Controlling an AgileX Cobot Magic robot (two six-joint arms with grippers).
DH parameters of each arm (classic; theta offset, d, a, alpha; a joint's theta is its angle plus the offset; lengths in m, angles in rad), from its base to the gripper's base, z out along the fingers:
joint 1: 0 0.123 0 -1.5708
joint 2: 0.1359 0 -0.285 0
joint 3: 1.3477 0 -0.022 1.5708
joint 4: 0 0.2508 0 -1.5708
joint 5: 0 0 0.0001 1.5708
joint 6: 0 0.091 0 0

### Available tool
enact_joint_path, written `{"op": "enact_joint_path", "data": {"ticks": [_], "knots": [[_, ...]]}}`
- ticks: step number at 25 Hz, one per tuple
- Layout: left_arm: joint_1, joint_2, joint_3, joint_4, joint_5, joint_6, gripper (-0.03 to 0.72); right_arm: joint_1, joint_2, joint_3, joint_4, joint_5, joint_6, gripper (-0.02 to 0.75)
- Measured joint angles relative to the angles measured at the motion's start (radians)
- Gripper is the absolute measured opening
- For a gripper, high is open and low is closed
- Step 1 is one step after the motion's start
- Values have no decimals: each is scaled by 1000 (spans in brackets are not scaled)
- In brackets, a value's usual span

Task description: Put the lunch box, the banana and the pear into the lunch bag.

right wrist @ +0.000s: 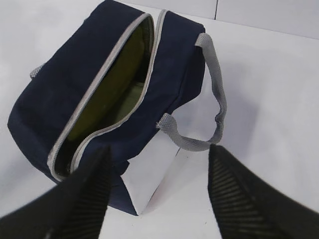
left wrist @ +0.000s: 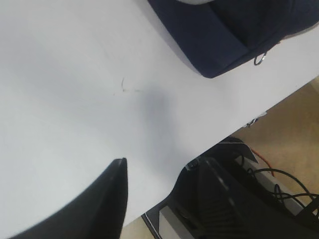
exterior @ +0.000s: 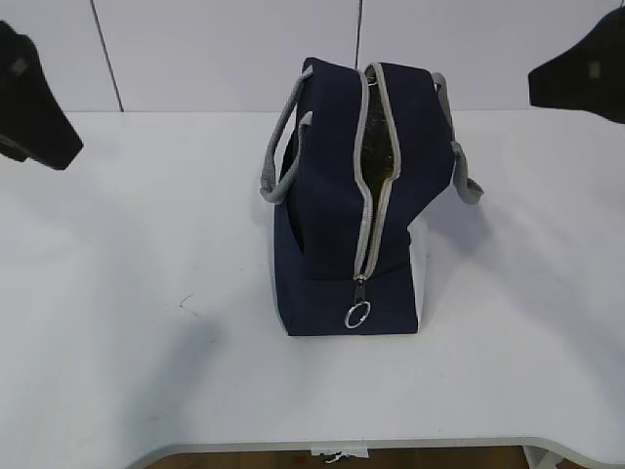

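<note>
Between the spread, ribbed black fingers of the right gripper (right wrist: 159, 194), which holds nothing, sits the lunch bag's (right wrist: 107, 84) white end panel (right wrist: 149, 174); beyond it the grey zipper (right wrist: 107, 87) gapes over an olive lining. Navy fabric is soft and sagging, grey webbing handles (right wrist: 214, 99) limp. Left gripper (left wrist: 149, 199) hangs roughly half open and empty over bare white table (left wrist: 75, 74), the bag up and right of it. Lunch box, banana and pear are not visible. Judgement: confirm contents, keep handles clear of the mouth.
</note>
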Motion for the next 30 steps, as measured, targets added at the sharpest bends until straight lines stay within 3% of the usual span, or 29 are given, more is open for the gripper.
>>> {"op": "enact_joint_path", "data": {"ticks": [9,19,23,26,30], "knots": [[0,-104,112,35,0,-1,352,0,64,12,2,-67,-3,475],[0,-135,114,37,0,-1,351,0,48,291,7,-524,-34,475],[0,-135,114,37,0,-1,351,2,37,382,-9,-594,-36,475],[0,-135,114,37,0,-1,351,66,24,415,-91,-618,-36,474],[0,-135,114,37,0,-1,351,217,15,419,-145,-640,-36,474]]}}
